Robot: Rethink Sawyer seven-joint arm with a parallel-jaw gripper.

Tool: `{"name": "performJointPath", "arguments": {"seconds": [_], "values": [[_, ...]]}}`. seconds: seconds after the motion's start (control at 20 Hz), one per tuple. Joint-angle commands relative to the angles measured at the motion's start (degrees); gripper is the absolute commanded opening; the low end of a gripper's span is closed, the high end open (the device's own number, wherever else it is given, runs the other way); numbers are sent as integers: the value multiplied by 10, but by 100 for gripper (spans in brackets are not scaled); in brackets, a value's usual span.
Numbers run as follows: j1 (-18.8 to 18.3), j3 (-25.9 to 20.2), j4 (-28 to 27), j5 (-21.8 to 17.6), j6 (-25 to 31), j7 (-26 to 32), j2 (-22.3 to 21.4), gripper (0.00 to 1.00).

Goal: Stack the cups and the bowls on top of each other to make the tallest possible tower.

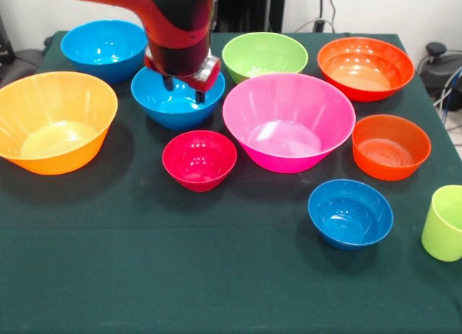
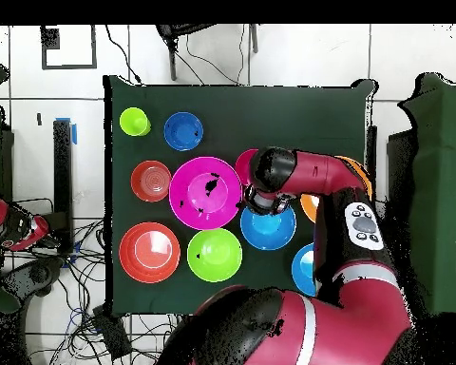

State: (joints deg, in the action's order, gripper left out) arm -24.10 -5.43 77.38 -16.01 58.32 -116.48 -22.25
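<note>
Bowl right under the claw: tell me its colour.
Blue. The bowl beneath the claw is a glossy medium blue, clearest in the front view.

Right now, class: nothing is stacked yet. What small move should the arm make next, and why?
Probably lower straight down: the gripper hovers over the near rim of a medium blue bowl, apparently holding nothing, and every bowl sits separately on the table.

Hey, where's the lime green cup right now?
In the front view the lime green cup stands upright alone at the table's right edge, just right of the small blue bowl and below the small orange bowl.
</note>
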Motion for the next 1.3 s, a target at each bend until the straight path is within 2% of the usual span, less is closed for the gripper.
{"name": "performJointPath", "arguments": {"seconds": [0.05, 0.6, 0.85, 1.3], "values": [[-6, -61, 4, -21, -63, 61, 45, 100], [-3, -43, -9, -31, -45, 60, 74, 100], [-7, -42, -7, -33, -58, 59, 83, 100], [1, -57, 1, -6, -16, 59, 43, 100]]}}
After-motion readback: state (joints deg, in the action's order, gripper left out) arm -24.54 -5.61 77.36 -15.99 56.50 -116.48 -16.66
